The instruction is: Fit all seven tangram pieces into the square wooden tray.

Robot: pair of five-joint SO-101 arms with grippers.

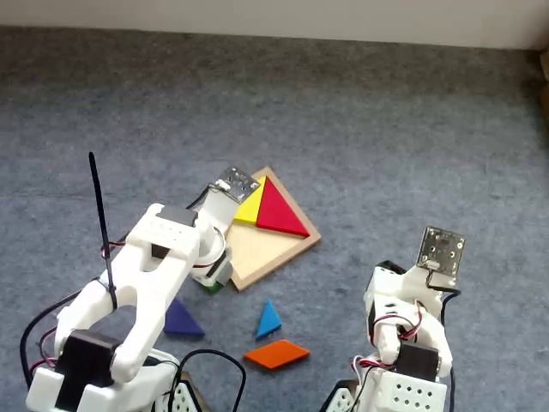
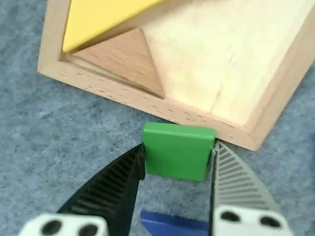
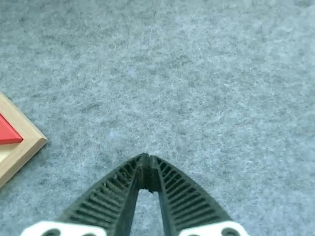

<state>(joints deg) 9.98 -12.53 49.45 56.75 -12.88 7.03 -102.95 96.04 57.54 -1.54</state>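
The square wooden tray (image 1: 262, 249) lies mid-table holding a yellow triangle (image 1: 249, 207) and a red triangle (image 1: 280, 211). My left gripper (image 2: 178, 147) is part open around a green square (image 2: 178, 151), which sits on the carpet just outside the tray's rim (image 2: 123, 91); a sliver of that green square (image 1: 211, 287) shows under the left arm. The yellow triangle (image 2: 106, 14) fills a tray corner. My right gripper (image 3: 147, 161) is shut and holds nothing, hovering over bare carpet right of the tray's corner (image 3: 22, 147).
On the carpet in front of the tray lie a dark blue triangle (image 1: 182, 319), a small blue triangle (image 1: 268, 319) and an orange parallelogram (image 1: 277, 353). A blue piece's edge (image 2: 172, 226) shows beneath the left gripper. The left arm (image 1: 154, 275) overhangs the tray's near-left side.
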